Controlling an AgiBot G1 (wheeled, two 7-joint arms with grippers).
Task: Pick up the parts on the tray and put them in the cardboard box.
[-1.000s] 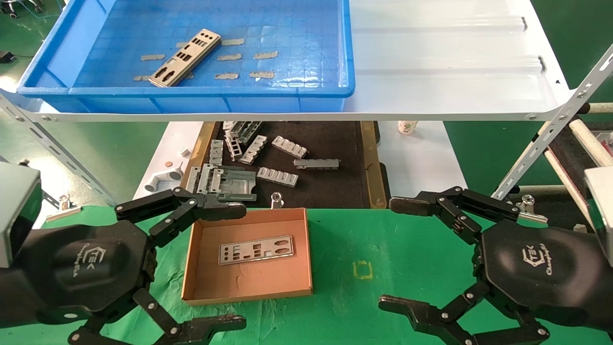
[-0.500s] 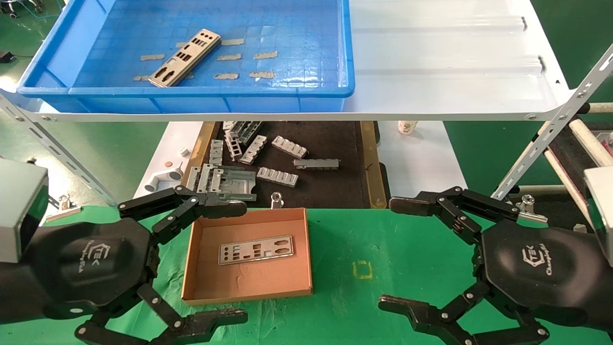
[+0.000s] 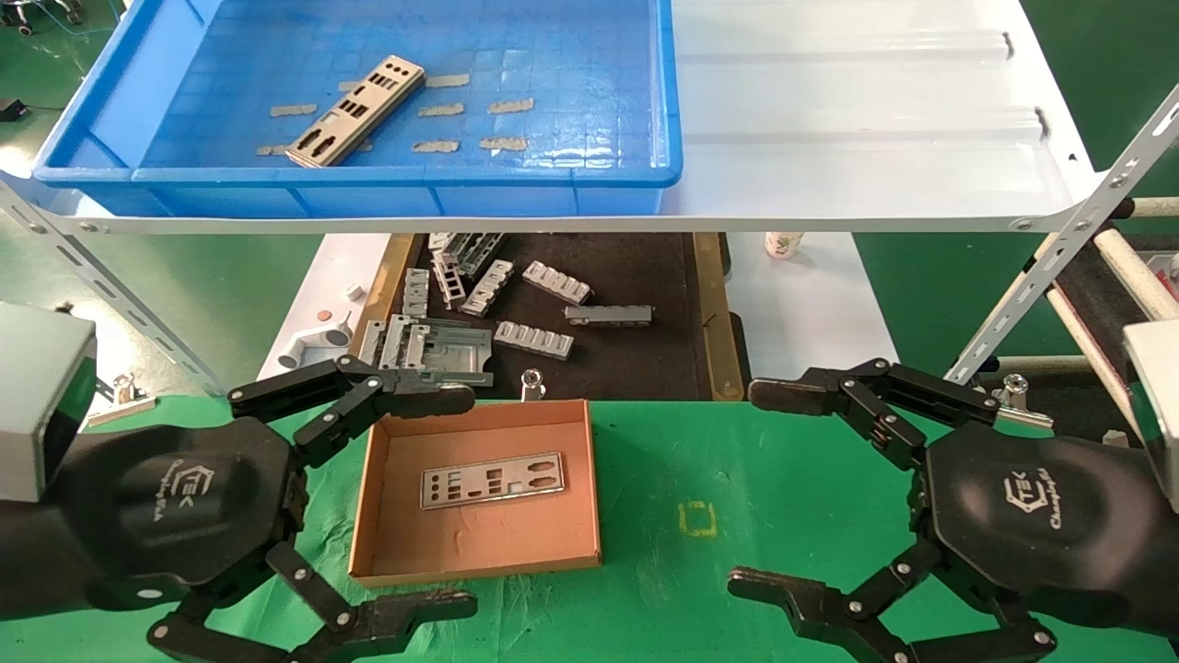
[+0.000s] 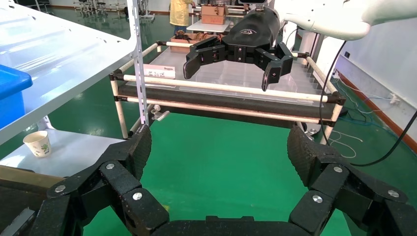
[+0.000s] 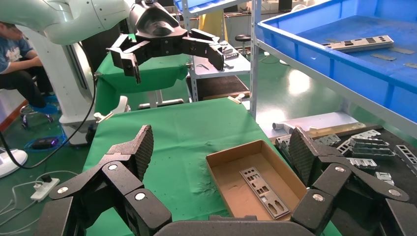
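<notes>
Nearest the camera, the left gripper [image 3: 461,502] is held just left of the small shallow brown cardboard box [image 3: 373,497], jaws spread wide and empty. The right gripper [image 3: 755,488] is held well to the right of the box over the green cloth [image 3: 783,460], likewise spread wide and empty.

Inside the box, one thin flat silver punched metal plate [image 3: 493,479] is seen lying flat on the floor, near its middle.

Beyond the box, on the lower black mat with wood-coloured edges [image 3: 645,354], several chunky grey slotted brackets [image 3: 534,339] are scattered; an exact count cannot be made.

Farthest from the box, on the raised white shelf [image 3: 857,129], one large bright blue plastic tray [image 3: 138,101] is noted. One plate of the same kind [image 3: 357,110] lies diagonally on its grid floor among tan tape patches [image 3: 461,124].

Counted: two plates, one box, one tray.

The remaining plate is judged light, stiff and smooth, likely slippery on plastic. Lying flat, it offers little edge; a hold across its narrow width near mid-length is judged soundest.
</notes>
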